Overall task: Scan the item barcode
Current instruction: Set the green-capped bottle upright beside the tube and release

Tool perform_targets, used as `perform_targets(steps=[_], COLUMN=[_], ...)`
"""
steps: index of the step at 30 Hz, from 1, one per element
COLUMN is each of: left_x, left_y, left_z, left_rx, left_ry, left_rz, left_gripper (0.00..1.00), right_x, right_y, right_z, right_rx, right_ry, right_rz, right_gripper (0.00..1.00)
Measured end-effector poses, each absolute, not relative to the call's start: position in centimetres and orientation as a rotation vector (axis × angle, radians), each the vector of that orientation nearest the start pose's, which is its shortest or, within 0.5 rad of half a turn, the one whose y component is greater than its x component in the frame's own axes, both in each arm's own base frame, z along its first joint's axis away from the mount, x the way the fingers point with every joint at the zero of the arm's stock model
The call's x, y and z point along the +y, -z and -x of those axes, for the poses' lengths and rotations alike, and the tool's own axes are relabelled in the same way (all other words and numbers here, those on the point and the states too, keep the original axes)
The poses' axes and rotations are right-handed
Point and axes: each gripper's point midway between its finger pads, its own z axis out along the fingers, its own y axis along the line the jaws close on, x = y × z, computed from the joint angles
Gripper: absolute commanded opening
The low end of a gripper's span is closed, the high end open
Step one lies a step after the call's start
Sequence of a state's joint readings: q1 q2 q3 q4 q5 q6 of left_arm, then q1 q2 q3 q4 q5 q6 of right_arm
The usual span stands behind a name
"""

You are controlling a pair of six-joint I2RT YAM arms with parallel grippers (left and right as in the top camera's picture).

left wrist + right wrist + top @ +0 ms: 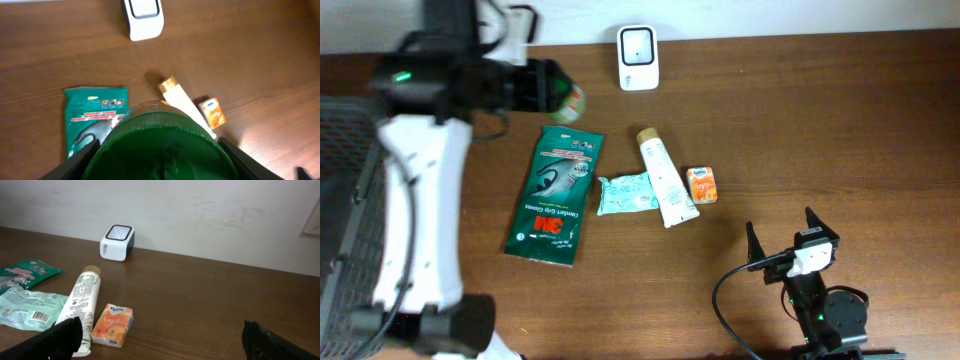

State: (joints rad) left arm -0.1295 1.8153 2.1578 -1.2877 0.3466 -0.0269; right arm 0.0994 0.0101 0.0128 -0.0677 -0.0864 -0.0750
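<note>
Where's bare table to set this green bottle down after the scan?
Widest free patch: the table right of the scanner and orange pack, beyond the right gripper. A smaller one lies in front of the tube, left of that gripper. Crowded: the middle, where 3M pack, teal packet, tube and orange pack lie close together.

Counter shows brown wood grain with a soft sheen. Scanner, glossy white plastic. Green packet, slick creased film. Tube, smooth white plastic. Green container, shiny translucent plastic. Tissue pack, glossy orange wrapper.
</note>
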Motion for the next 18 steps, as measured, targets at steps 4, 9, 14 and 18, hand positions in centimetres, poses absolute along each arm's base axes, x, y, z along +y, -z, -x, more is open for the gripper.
perform_targets(steps=[4, 9, 14, 18], left_x=[-15.1, -17.7, -19.4, -20.0], left_y=[-25.3, -16.8, -7.4, -5.3], left_z=[-44.9, -47.6, -48.6, -49.0], left_rx=[2.590, 2.717, 2.859, 2.882], left_ry=[0.366, 0.275, 0.234, 0.237], left_rz=[-0.366, -0.392, -0.376, -0.330], left_gripper=[0.61, 0.61, 0.60, 0.75], right_x=[3.9, 3.9, 3.9, 3.9], right_y=[-16.1, -16.1, -16.1, -16.1], right_z=[-24.3, -24.3, -24.3, -24.3], right_rx=[1.623, 1.623, 1.623, 1.623], right_ry=[-0.089, -0.089, -0.089, -0.089], right_rz=[0.209, 0.209, 0.209, 0.209], right_gripper=[0.98, 0.98, 0.98, 0.98])
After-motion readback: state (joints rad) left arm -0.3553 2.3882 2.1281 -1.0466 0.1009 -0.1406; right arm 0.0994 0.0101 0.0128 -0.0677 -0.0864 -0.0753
